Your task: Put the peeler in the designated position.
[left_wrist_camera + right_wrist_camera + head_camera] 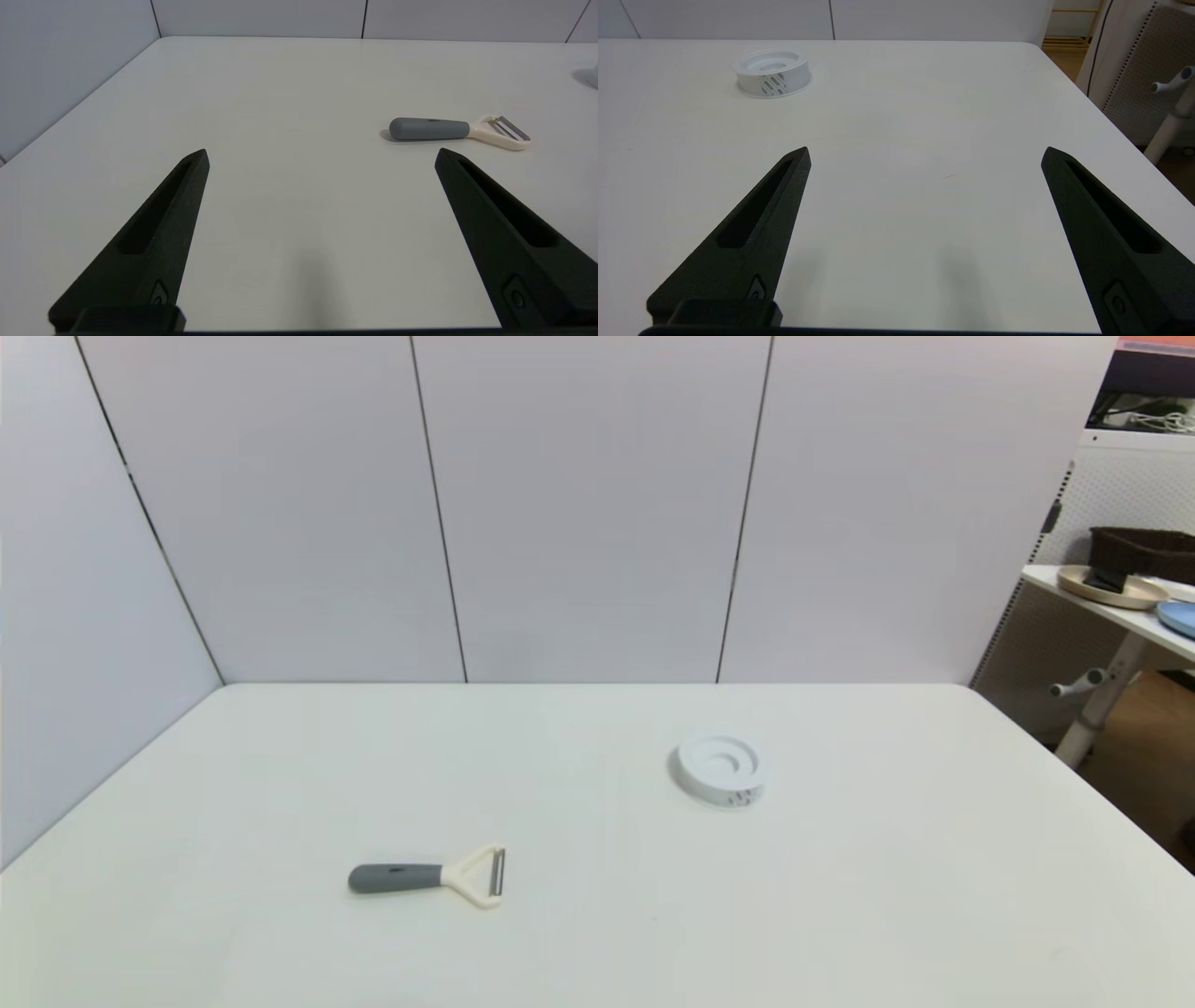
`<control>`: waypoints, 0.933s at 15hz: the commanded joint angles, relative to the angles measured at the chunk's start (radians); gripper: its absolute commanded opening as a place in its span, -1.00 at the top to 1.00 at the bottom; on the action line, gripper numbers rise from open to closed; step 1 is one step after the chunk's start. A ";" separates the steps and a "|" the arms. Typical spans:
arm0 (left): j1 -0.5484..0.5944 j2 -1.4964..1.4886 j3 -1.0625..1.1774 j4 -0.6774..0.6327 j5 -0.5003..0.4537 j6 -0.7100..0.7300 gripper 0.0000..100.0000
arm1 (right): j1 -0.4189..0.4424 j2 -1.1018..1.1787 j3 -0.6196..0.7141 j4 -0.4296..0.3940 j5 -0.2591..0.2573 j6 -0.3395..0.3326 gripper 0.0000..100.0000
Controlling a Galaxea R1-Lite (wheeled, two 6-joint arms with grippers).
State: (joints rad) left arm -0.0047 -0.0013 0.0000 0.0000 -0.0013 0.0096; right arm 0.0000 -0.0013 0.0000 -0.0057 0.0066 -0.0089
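Note:
The peeler (pixel 429 875) lies flat on the white table, dark grey handle toward the left, cream forked head and metal blade toward the right. The left wrist view shows the peeler (pixel 458 130) lying beyond and to one side of my left gripper (pixel 322 156), which is open and holds nothing. A white round disc (pixel 721 769) sits right of centre on the table. In the right wrist view the disc (pixel 773 72) stands well ahead of my right gripper (pixel 927 156), also open and empty. Neither arm shows in the head view.
Grey wall panels close off the table (pixel 597 933) at the back and left. Past its right edge stands a side table (pixel 1116 602) with dishes and a dark basket, with a white post below it.

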 commanded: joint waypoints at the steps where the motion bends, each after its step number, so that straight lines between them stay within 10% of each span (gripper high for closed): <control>1: 0.000 0.001 0.000 0.000 0.000 0.000 -1.00 | 0.000 0.000 0.000 0.000 0.000 0.000 -1.00; 6: 0.000 0.040 -0.067 0.028 -0.011 0.006 -1.00 | 0.000 0.000 0.000 0.000 0.001 0.000 -1.00; 14: -0.014 0.866 -0.876 0.541 -0.026 0.260 -1.00 | 0.000 0.000 0.000 0.000 0.001 0.000 -1.00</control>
State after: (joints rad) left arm -0.0119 0.4896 -0.6138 0.4002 -0.0183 0.1726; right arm 0.0000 -0.0013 0.0000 -0.0057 0.0070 -0.0089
